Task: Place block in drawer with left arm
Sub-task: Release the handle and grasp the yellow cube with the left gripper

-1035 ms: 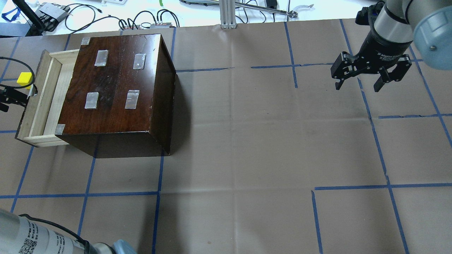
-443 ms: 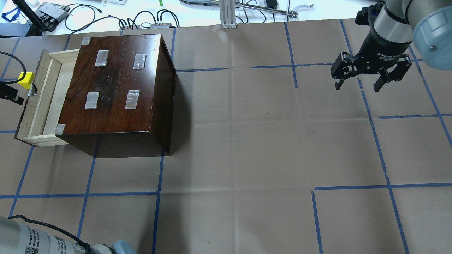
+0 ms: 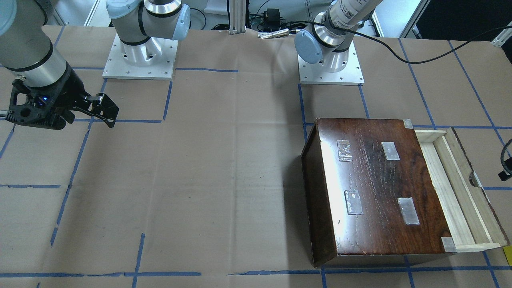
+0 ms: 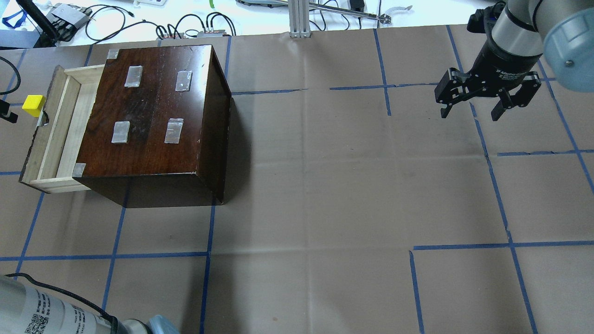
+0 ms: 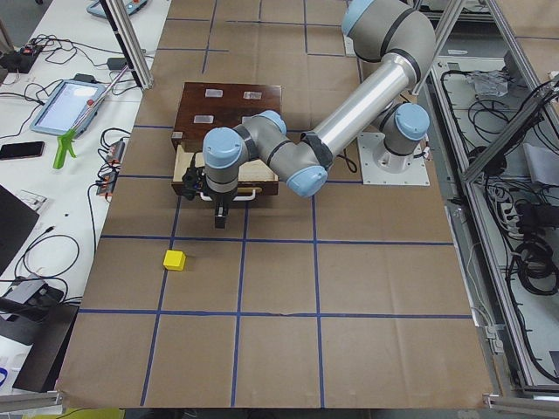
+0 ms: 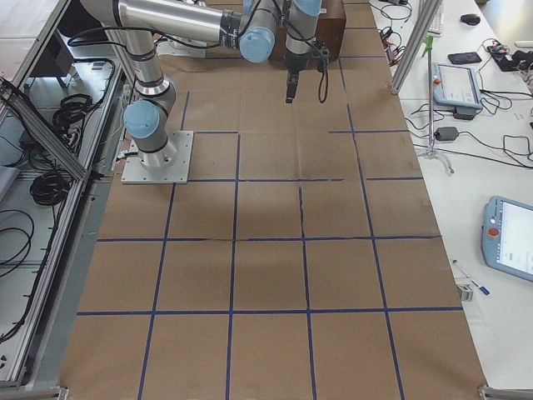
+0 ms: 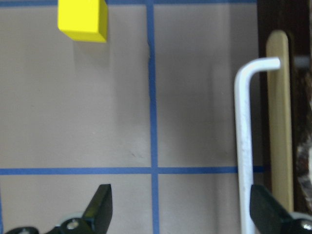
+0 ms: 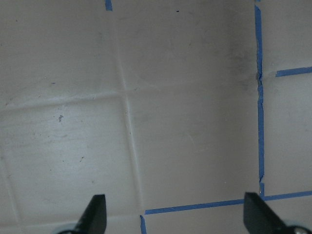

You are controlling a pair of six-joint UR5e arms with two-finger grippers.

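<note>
Small bright yellow cube (image 7: 83, 20) sits on brown-paper desk (image 4: 325, 185) near left end, just outside open pale wood drawer (image 4: 55, 134). Left fingers (image 7: 101, 207) spread, empty. Right fingers (image 8: 95, 214) spread, idle. Best now: centre over cube, square to faces, descend, close gently.

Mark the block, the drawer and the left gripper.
block (image 4: 33, 104), overhead view, its top face.
drawer (image 4: 76, 120), overhead view, bare pale wood floor.
left gripper (image 7: 179, 191), left wrist view, midway between the open fingertips.
</note>
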